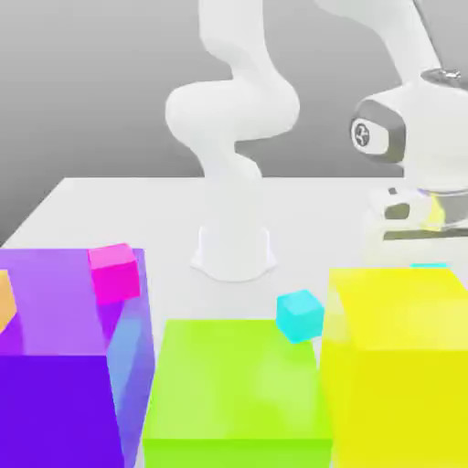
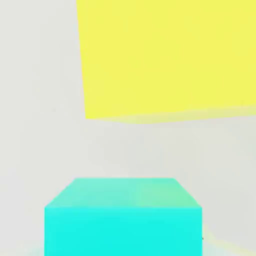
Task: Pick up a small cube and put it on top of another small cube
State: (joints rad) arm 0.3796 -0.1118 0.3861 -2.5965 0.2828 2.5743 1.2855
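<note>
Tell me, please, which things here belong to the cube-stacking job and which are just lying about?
Job: cyan cube in the open; second cyan cube behind the yellow block.

Lying about: magenta cube, orange cube, purple block, green block, yellow block.

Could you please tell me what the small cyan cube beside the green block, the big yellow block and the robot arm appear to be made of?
Small cyan cube: opaque, matte, plastic-like; flat solid colour, no highlights.
Big yellow block: opaque, like smooth, slightly glossy plastic; nothing shows through it.
White robot arm: smooth, satin moulded shell, perhaps painted plastic or metal; soft shading.
Being rendered, the real materials stay uncertain.
</note>
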